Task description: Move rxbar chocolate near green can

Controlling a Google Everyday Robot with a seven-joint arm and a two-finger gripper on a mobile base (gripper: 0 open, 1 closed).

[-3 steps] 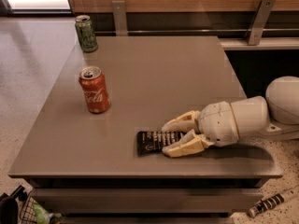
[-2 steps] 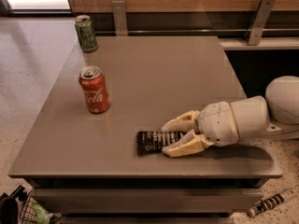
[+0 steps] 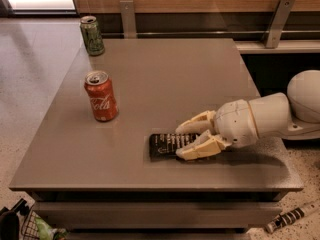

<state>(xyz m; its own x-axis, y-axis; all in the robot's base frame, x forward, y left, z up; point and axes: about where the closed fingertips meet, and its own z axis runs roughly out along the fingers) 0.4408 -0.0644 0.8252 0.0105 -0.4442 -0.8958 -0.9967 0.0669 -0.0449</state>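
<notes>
Gripper (image 3: 181,143) is low over the bench (image 3: 175,69) near the front edge, right of centre. I read its fingers as closed, one on each side of the right end of the bar (image 3: 164,145), which lies flat on the bench. Green can (image 3: 92,35) stands upright at the far left corner, well apart from the bar, and a red can (image 3: 101,96) stands near the left edge between them.
</notes>
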